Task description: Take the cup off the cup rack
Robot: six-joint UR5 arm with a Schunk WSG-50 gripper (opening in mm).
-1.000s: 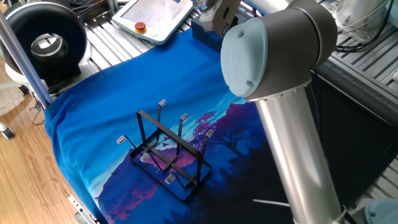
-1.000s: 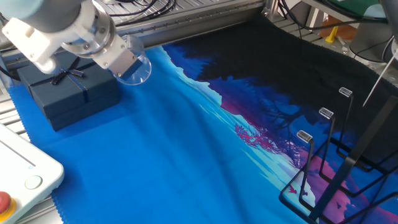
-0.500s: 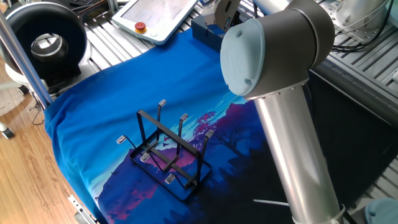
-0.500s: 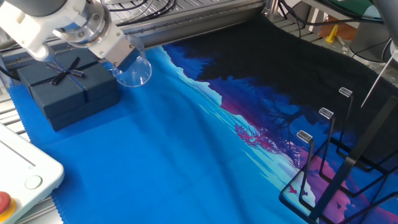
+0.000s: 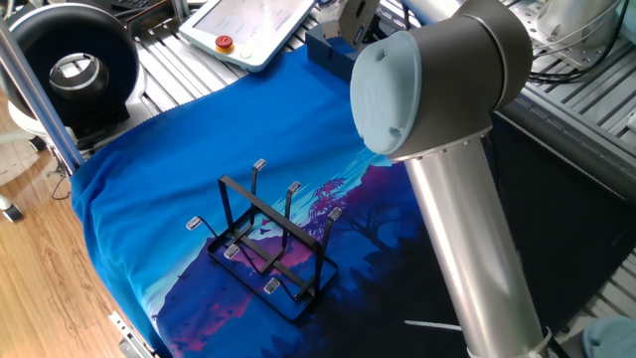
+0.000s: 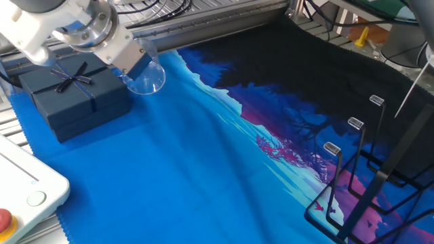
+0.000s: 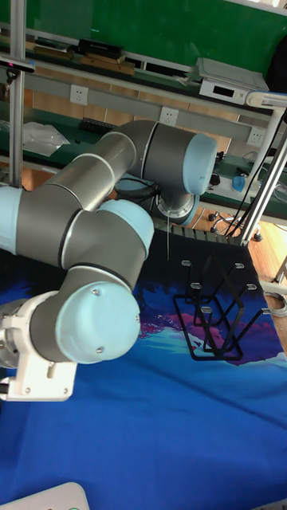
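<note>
Since a second ago the pincer (image 6: 135,64) has drifted slightly toward 9 o'clock in the other fixed view, letting go of the cup (image 6: 146,76) on the blue cloth (image 6: 169,176) beside the dark gift box (image 6: 71,102). Well apart at 4 o'clock, the cup rack (image 6: 359,183) stands bare-pronged where the cloth turns purple and black; between them the cloth lies open. At 7 o'clock a white pendant (image 6: 20,196) overlaps the desk (image 6: 203,13) edge.
</note>
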